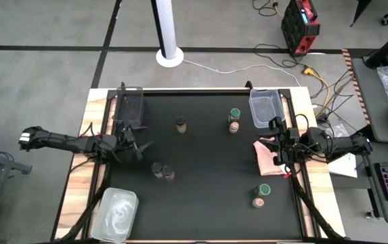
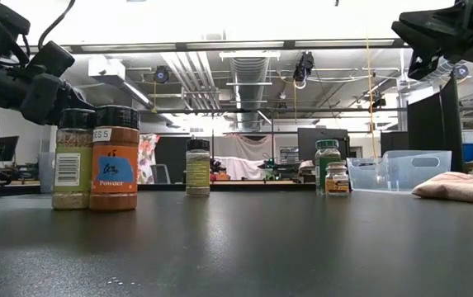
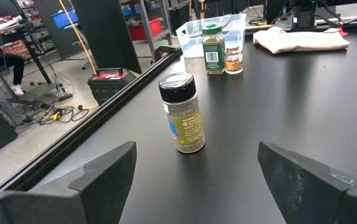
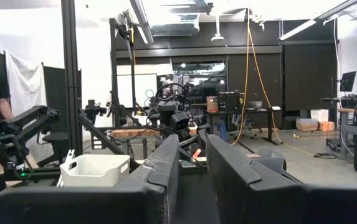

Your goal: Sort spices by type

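High view, taken as a clock face: a black table mat (image 1: 207, 203) fills the middle. At 11 o'clock a dark tub (image 1: 130, 103) stands on the mat's edge, at 1 o'clock a clear tub (image 1: 262, 106), and at 7 o'clock a whitish open tub (image 1: 115, 212) at the mat's left edge. A pink cloth (image 1: 267, 154) lies at 3 o'clock, just below the clear tub.

The left gripper (image 1: 139, 147) sits at 9 o'clock, its jaws spread wide and holding nothing; in the left wrist view its two fingers (image 3: 103, 171) stand well apart on either side of a dark-lidded jar (image 3: 182, 112). The right gripper (image 1: 275, 150) hangs at 3 o'clock over the cloth's edge, its jaws nearly closed with only a narrow gap, empty.

The spices lie in groups: the dark-lidded jar (image 1: 181, 124) stands alone near 12 o'clock; a green-lidded jar (image 1: 235, 114) touches a pinkish-topped jar (image 1: 233, 127) at 1 o'clock beside the clear tub; two dark-lidded jars (image 1: 162, 170) stand together toward 8 o'clock; another green-lidded jar (image 1: 264, 190) and a pinkish-topped one (image 1: 259, 201) stand together at 4 o'clock.
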### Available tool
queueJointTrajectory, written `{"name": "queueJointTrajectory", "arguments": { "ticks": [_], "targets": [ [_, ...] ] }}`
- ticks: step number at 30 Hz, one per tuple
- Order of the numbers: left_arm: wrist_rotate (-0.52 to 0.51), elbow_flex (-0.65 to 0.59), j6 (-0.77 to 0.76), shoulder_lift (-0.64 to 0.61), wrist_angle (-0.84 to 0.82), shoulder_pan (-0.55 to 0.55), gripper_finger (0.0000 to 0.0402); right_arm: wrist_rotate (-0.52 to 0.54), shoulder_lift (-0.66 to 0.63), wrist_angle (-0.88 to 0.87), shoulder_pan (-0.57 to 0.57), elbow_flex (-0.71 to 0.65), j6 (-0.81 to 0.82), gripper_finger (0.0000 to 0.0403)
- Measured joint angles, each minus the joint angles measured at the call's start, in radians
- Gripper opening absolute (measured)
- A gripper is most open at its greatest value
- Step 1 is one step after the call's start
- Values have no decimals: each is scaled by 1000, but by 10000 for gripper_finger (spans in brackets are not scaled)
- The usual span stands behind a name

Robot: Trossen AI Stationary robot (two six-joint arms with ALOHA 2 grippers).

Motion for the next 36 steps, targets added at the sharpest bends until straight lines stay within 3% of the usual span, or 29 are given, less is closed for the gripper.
{"name": "queueJointTrajectory", "arguments": {
  "ticks": [10,29,36],
  "targets": [
    [0,0,0,0,0,0,320,0,0,0,0,0,0,59],
    [0,0,0,0,0,0,320,0,0,0,0,0,0,95],
    [0,0,0,0,0,0,320,0,0,0,0,0,0,88]
  ]
}}
